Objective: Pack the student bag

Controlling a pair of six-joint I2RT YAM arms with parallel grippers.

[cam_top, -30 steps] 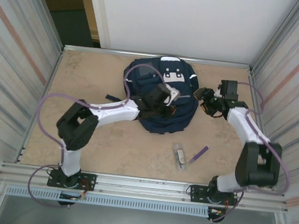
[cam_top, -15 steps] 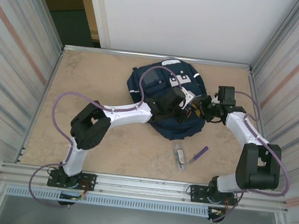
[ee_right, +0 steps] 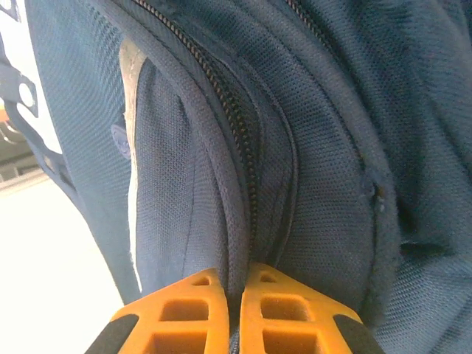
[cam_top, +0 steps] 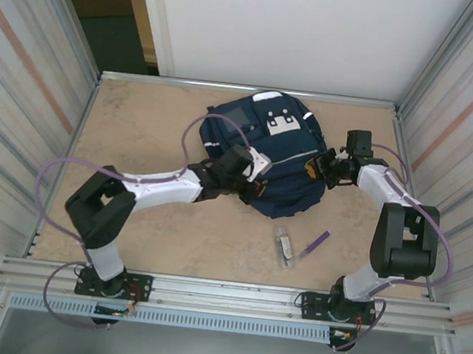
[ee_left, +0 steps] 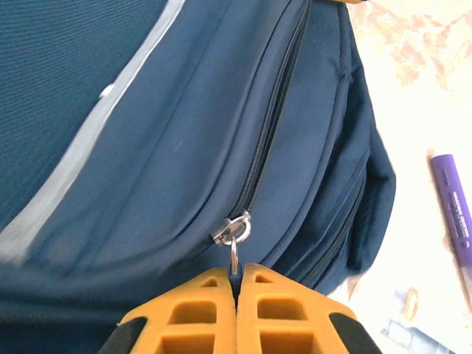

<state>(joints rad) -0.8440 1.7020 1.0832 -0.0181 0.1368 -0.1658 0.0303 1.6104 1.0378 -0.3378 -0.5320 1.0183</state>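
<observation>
At the bag (cam_top: 284,159), left gripper (ee_left: 236,274) clenched on zipper pull (ee_left: 232,230); right gripper (ee_right: 234,279) grasping the bag at its right edge.

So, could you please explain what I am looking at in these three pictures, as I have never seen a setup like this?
These are two robot arms bolted at the near edge of a table. The wide picture comes from a fixed camera above and behind them. The two close-ups come from a small camera on each wrist, so the orange fingers at the bottom of each belong to that arm.

On the table lies the student bag, a navy backpack. A purple pen and a small clear packet lie nearer the arms.

The left hand is shut on the metal zip pull of the bag. The right hand is shut on a fold of the bag's fabric beside another zip.
</observation>
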